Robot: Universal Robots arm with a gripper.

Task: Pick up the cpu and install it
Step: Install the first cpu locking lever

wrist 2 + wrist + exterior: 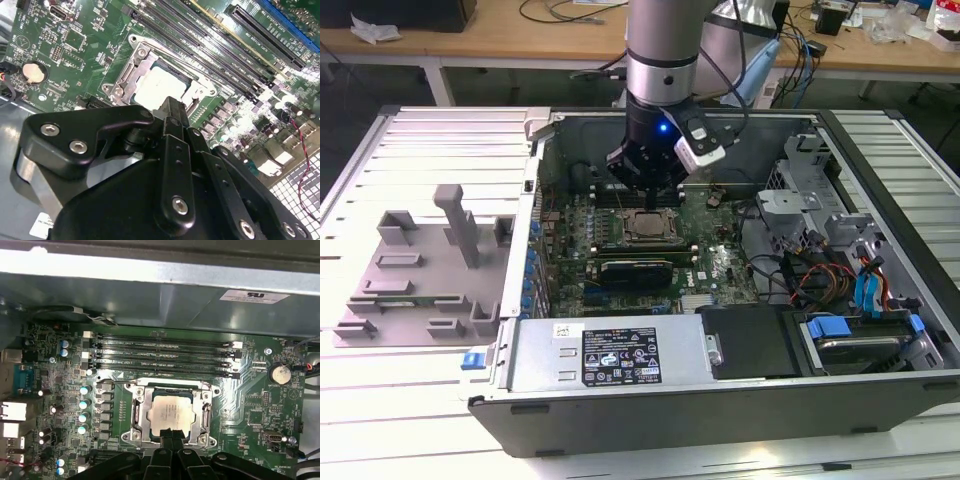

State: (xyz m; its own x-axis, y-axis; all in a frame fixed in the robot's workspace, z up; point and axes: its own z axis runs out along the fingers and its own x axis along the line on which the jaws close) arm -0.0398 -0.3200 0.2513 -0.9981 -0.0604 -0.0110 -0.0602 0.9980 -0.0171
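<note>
The cpu (169,412) lies seated in the socket frame (136,405); the claw (171,435), closed and empty, hovers just above its edge.

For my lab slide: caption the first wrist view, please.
Shut claw poised at the edge of the cpu, which lies in the socket frame on the motherboard.

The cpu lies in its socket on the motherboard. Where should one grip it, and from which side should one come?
Probably from straight above, on two opposite edges of the cpu. It lies flat, metal top up, sunk within the socket frame, whose metal walls close off any sideways approach. The top is smooth and offers nothing to pinch.
</note>
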